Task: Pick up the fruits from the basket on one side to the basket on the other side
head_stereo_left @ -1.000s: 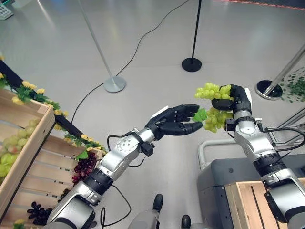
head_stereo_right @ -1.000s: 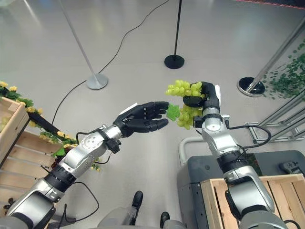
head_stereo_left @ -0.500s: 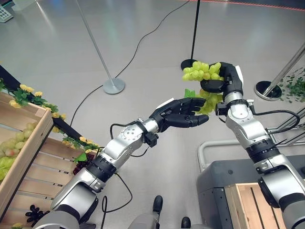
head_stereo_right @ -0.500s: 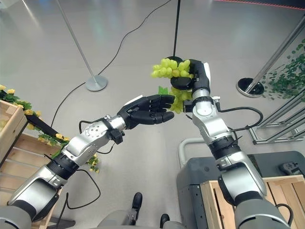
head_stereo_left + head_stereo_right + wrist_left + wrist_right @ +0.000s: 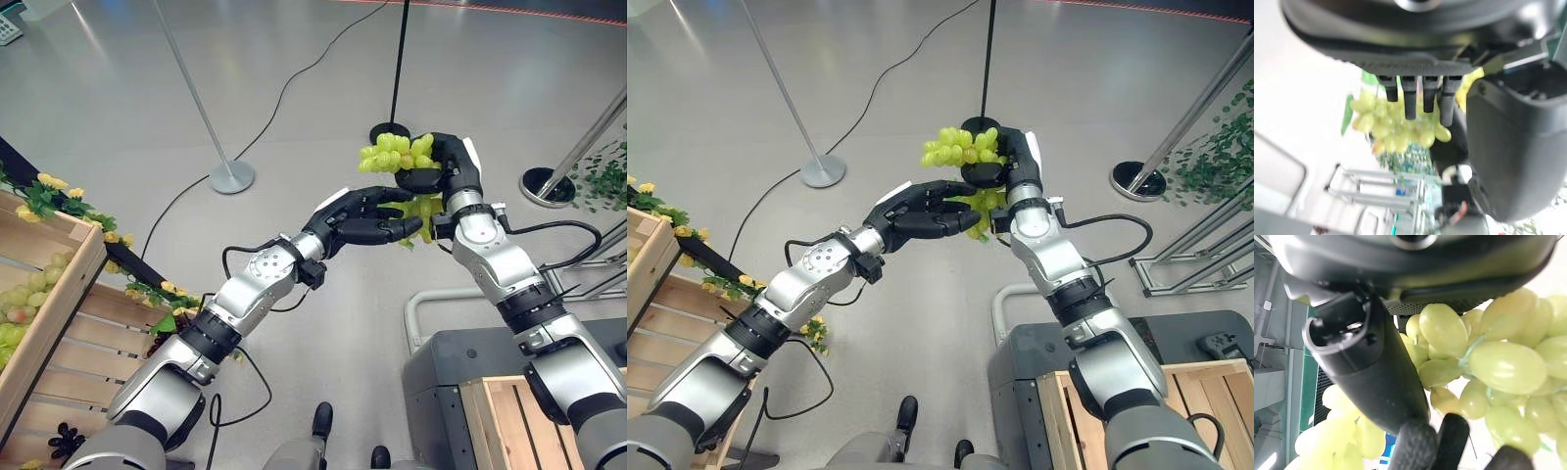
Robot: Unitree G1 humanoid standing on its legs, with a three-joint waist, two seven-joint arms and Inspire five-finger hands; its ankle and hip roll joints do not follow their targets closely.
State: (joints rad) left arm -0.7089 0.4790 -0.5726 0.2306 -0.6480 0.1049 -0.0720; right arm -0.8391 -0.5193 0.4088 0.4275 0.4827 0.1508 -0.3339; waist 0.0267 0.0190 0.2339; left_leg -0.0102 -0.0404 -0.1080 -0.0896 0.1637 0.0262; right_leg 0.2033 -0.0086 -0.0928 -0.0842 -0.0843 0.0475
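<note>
Grapes (image 5: 397, 157) hang clamped in the right hand (image 5: 446, 171), just past the left hand (image 5: 358, 217), whose fingers (image 5: 392, 231) reach relaxed and open beside the drooping bunch.

Glossy grey floor (image 5: 118, 88) with round-based stanchion posts (image 5: 231, 176), leafy greenery (image 5: 607, 181) at right.

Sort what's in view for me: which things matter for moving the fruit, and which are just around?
Job:
green grape bunch, gripped by right hand
left hand, open, reaching beside the bunch
left crate with grapes
right crate

Around:
stanchion poles
floor cable
flower garland
</note>
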